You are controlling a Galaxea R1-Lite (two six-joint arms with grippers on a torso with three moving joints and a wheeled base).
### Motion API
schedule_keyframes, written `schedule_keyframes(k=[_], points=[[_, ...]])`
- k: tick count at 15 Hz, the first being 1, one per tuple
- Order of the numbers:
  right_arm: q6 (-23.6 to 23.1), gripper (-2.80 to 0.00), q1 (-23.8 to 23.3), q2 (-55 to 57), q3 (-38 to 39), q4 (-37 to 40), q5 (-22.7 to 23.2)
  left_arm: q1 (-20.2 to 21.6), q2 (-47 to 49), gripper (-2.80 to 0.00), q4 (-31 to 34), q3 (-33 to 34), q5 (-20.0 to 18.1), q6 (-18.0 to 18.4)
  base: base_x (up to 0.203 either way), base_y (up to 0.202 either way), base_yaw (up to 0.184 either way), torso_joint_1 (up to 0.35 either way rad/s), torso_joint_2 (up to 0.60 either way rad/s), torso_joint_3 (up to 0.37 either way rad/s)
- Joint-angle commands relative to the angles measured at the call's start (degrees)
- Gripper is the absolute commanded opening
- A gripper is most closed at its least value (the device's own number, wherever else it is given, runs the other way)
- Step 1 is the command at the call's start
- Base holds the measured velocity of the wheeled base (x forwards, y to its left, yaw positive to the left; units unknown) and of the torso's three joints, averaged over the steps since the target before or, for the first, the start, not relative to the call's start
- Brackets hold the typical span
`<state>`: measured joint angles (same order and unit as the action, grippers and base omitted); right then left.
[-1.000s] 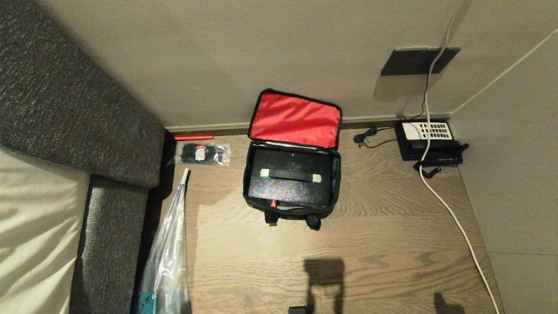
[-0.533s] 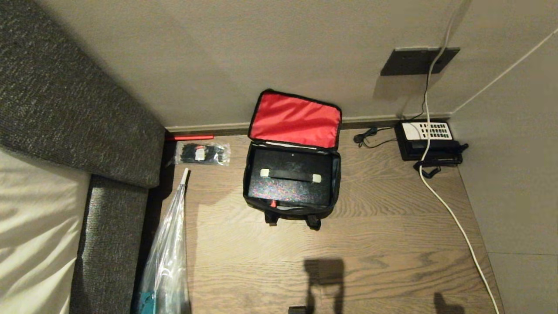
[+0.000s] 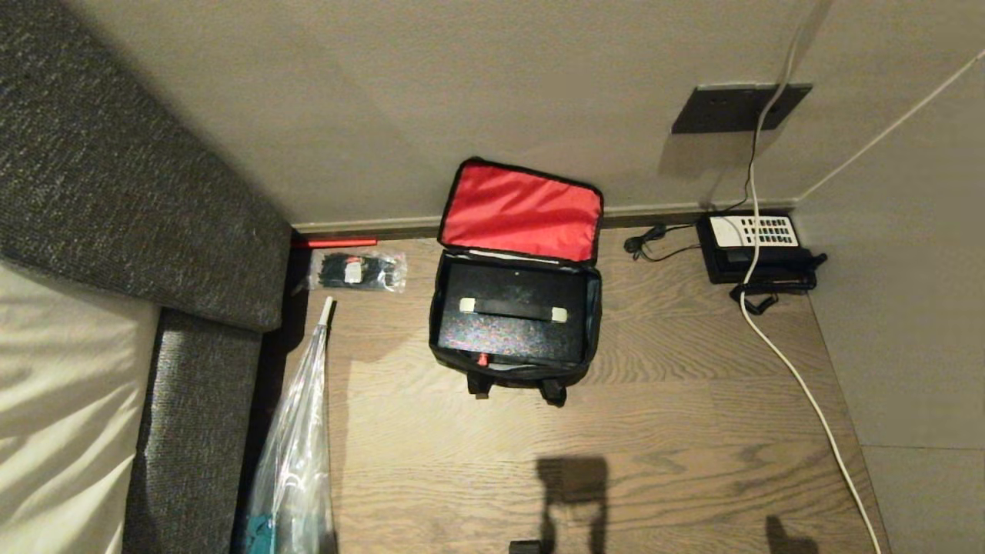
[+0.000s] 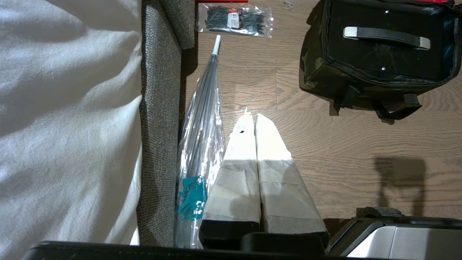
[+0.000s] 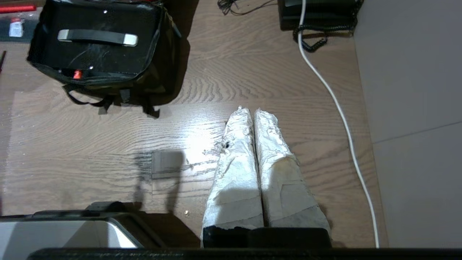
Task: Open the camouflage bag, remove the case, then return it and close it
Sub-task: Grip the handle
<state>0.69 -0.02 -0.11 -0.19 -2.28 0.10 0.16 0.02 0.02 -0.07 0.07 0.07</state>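
The camouflage bag stands open on the wooden floor by the wall, its red-lined lid leaning back against the wall. The black case sits inside it, handle up and a small red latch at the near edge. Neither gripper shows in the head view. In the left wrist view, my left gripper hangs shut and empty over bare floor, short of the bag and to its left. The right gripper is likewise shut and empty, short of the bag and to its right.
A grey upholstered bed frame fills the left side. A clear wrapped umbrella lies along it, with a packet of black ties beyond. A black telephone sits at the far right, and a white cable runs across the floor.
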Motion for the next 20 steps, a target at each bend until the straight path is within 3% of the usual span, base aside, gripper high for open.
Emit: schedule_keyframes(k=[1,3,5,7,9,12,14,17,18,20], points=[[0.51,-2.8,-0.01,-0.59,-6.55,2.84,0.28,0.02,-0.11,-2.8,-0.02,-0.01,0.01,0.01,0.0,0.0,0.0,0.0,0.0,0.0],[1.95,-2.8,-0.02,-0.59,-20.76,19.66,0.4,0.02,-0.11,-2.8,-0.02,0.07,0.01,-0.01,0.0,0.0,0.0,0.0,0.0,0.0],[4.28,-2.8,-0.04,-0.59,-32.43,45.65,1.04,0.02,-0.11,-2.8,-0.02,0.07,0.01,-0.02,0.0,0.0,0.0,0.0,0.0,0.0],[5.83,-2.8,-0.06,-0.45,-39.63,60.29,2.65,0.02,-0.11,-2.8,-0.02,0.05,0.01,-0.09,0.0,0.0,0.0,0.0,0.0,0.0],[7.41,-2.8,-0.06,-0.34,-42.89,70.43,7.47,0.02,-0.11,-2.8,-0.02,-0.01,0.01,-0.15,0.0,0.0,0.0,0.0,0.0,0.0],[9.38,-2.8,-0.11,3.72,-46.54,71.58,9.56,0.02,-0.11,-2.8,-0.02,-0.01,0.01,-0.16,0.0,0.0,0.0,0.0,0.0,0.0],[13.41,-2.8,-0.1,15.45,-51.43,70.67,9.78,0.02,-0.11,-2.8,-0.02,0.07,0.01,-0.07,0.0,0.0,0.0,0.0,0.0,0.0],[17.63,-2.8,-0.02,31.73,-58.72,61.7,9.68,0.02,-0.11,-2.8,-0.02,0.0,0.01,-0.07,0.0,0.0,0.0,0.0,0.0,0.0],[18.07,-2.8,0.0,34.36,-59.78,57.95,9.61,0.02,-0.11,-2.8,-0.02,0.06,0.01,-0.07,0.0,0.0,0.0,0.0,0.0,0.0],[13.36,-2.8,-0.05,36.57,-59.21,54.7,8.09,0.02,-0.11,-2.8,-0.02,-0.01,0.01,-0.07,0.0,0.0,0.0,0.0,0.0,0.0]])
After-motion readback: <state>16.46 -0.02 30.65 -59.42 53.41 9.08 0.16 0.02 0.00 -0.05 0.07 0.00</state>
